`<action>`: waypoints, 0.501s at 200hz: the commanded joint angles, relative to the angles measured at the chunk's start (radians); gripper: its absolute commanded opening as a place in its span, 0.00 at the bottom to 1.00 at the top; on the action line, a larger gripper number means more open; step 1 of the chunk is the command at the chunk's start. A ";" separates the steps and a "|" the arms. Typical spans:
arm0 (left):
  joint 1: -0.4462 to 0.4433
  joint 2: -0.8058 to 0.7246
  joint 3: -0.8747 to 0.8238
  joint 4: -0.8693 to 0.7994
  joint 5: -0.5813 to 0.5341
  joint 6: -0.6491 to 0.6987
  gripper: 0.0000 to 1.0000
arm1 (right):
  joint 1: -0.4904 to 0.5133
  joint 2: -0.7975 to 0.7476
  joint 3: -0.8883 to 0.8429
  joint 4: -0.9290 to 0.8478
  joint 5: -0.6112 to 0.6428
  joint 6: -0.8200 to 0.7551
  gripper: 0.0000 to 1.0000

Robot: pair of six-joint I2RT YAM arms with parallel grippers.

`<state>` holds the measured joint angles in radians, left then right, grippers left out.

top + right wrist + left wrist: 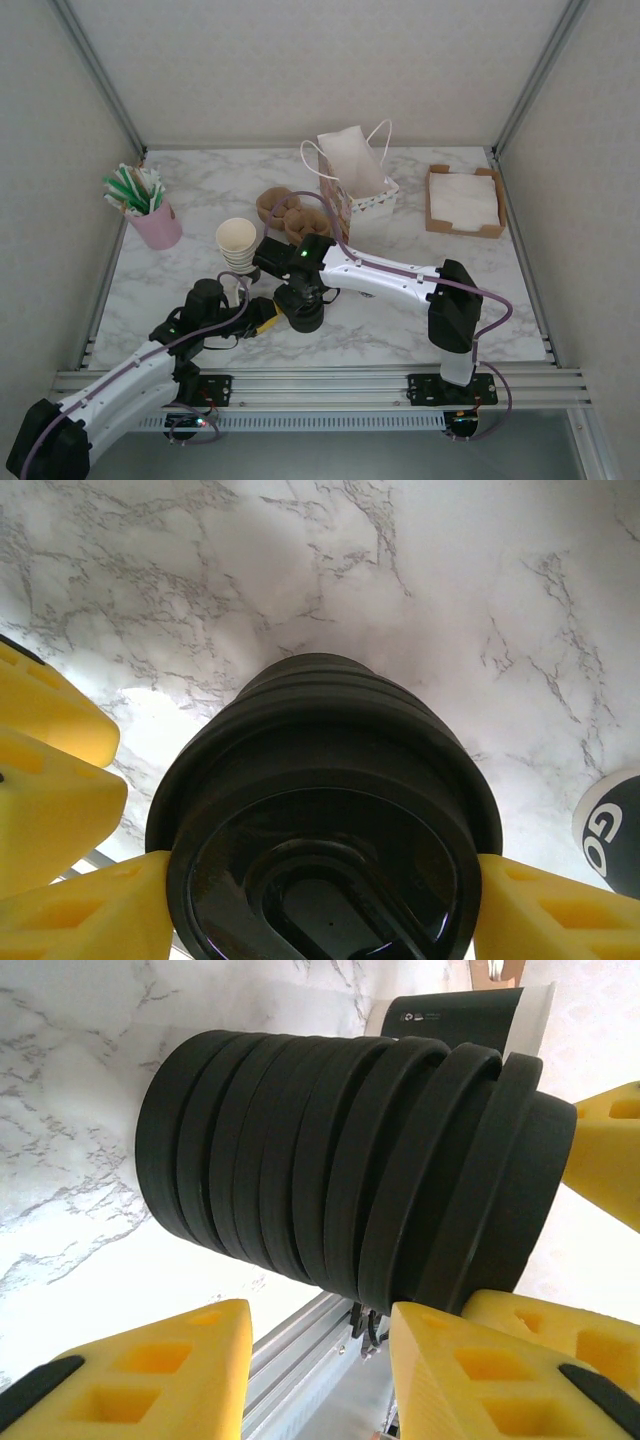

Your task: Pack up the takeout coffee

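Left claw clamps the lid stack steady in the air above the desk; right claw pinches its top lid, likely to free it.

Robotics test cell, apparently staged as a café station: white panels on aluminium posts enclose a marble-print counter holding a pink cup of straws, napkin tray and paper bag.

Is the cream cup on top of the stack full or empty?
Empty. From above, the cream cup stands mouth up, and its inside shows only pale paper, no drink.
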<state>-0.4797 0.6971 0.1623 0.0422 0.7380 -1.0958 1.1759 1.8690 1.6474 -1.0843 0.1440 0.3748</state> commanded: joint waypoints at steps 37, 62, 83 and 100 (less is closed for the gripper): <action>0.010 0.031 0.028 0.081 0.016 0.006 0.42 | -0.010 -0.030 -0.022 0.019 -0.055 0.020 0.69; 0.010 0.048 0.026 0.095 0.017 0.008 0.42 | -0.012 -0.032 -0.022 0.020 -0.060 0.020 0.68; 0.010 0.060 0.026 0.109 0.018 0.008 0.42 | -0.012 -0.033 -0.023 0.021 -0.068 0.022 0.68; 0.011 0.069 0.019 0.131 0.020 -0.001 0.43 | -0.012 -0.035 -0.025 0.022 -0.072 0.021 0.68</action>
<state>-0.4797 0.7578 0.1627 0.1085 0.7383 -1.0962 1.1675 1.8603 1.6382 -1.0683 0.1074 0.3817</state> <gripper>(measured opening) 0.426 0.684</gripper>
